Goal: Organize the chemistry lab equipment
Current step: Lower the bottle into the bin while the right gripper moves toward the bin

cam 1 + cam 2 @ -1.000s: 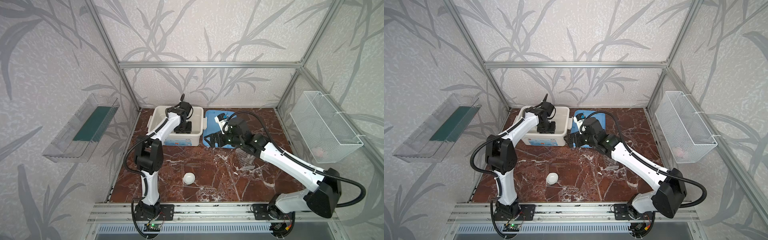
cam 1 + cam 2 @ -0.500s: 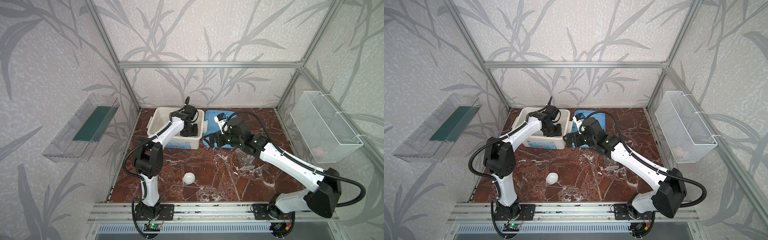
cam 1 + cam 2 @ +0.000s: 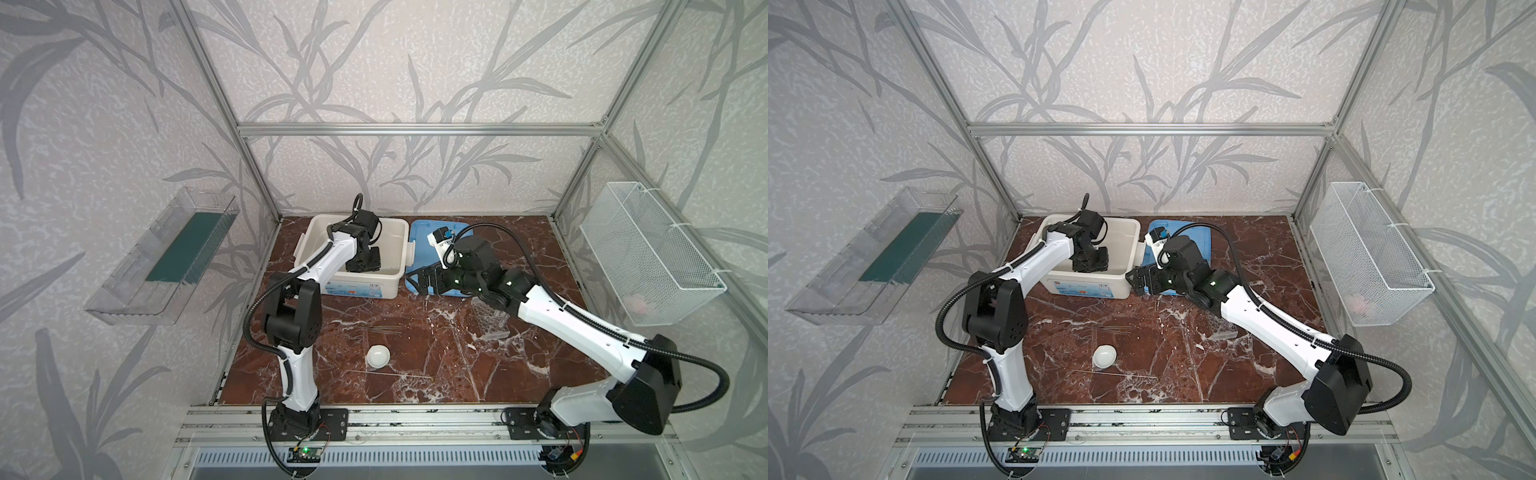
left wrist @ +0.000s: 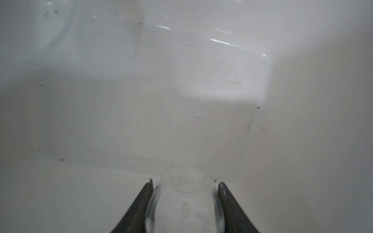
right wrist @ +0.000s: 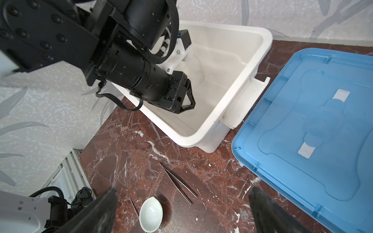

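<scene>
The left gripper [image 4: 185,182] is down inside the white bin [image 4: 181,90]. Its fingers [image 4: 144,203] stand at a middle width, with the small clear jar [image 4: 184,203] between them. Both pads seem to touch the jar's round wall, one on each side, so I judge that the jar is held and not only framed. One round end of the jar reaches a little past the fingertips, toward the bin floor. The view is too blurred to tell whether the jar already rests on that floor.

The jar looks like glass or hard clear plastic. I expect it to be light, stiff, smooth and easy to break. Such a wall is slippery, so the best hold is across the widest part of the body and not on the rim. It should be let go only when it is low over the floor.

The right gripper [image 5: 183,189] hangs over the table beside the bin, fingers spread wide and holding nothing. Below the gap between them lie the thin rods [image 5: 177,183], and the small white round dish [image 5: 151,213] is nearer to one finger. The blue lid [image 5: 312,131] lies outside the other finger. The rods lie flat on the stone and will be hard to pinch. In a top view the clear holed rack [image 3: 492,320] stands to the right and in front of these fingers, under the arm.
</scene>
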Controlling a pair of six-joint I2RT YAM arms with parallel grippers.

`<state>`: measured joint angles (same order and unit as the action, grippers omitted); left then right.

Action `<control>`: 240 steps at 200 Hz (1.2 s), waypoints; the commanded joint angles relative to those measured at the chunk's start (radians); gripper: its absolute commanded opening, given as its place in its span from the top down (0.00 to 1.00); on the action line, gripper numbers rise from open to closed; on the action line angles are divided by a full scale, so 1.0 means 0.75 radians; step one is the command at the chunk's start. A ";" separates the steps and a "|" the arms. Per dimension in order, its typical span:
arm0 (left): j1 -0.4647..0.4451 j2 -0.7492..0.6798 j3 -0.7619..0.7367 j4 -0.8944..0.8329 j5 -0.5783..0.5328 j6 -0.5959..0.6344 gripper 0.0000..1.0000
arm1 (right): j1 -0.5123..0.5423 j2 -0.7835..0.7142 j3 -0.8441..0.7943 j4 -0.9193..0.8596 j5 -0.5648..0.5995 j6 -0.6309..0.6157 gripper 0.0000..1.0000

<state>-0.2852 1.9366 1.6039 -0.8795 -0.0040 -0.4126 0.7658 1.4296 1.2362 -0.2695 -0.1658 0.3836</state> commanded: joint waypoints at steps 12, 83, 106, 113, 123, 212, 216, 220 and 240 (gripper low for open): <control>0.059 -0.032 -0.038 -0.007 -0.126 0.029 0.81 | 0.071 0.133 0.153 -0.004 -0.022 -0.055 0.00; 0.135 0.030 -0.069 0.109 -0.214 0.014 0.81 | 0.176 0.449 0.397 -0.022 -0.119 -0.023 0.02; 0.162 0.038 -0.077 0.128 -0.217 0.008 0.79 | 0.199 0.497 0.414 -0.027 -0.112 -0.009 0.02; 0.176 0.035 -0.084 0.135 -0.208 0.005 0.76 | 0.203 0.510 0.419 -0.027 -0.107 -0.008 0.02; 0.194 0.025 -0.099 0.150 -0.201 -0.004 0.75 | 0.206 0.529 0.428 -0.036 -0.101 -0.007 0.02; 0.290 0.003 -0.138 0.199 -0.265 -0.026 0.74 | 0.210 0.653 0.518 -0.148 0.015 -0.018 0.03; 0.293 0.003 -0.138 0.199 -0.261 -0.027 0.74 | 0.209 0.653 0.521 -0.154 0.019 -0.021 0.03; 0.293 0.003 -0.138 0.198 -0.256 -0.027 0.74 | 0.210 0.654 0.527 -0.162 0.026 -0.023 0.03; 0.293 -0.002 -0.142 0.201 -0.228 -0.024 0.71 | 0.209 0.653 0.554 -0.207 0.068 -0.046 0.03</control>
<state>-0.0677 1.9533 1.5066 -0.7391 -0.1661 -0.4210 0.9234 1.9079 1.5986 -0.3729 -0.1738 0.3710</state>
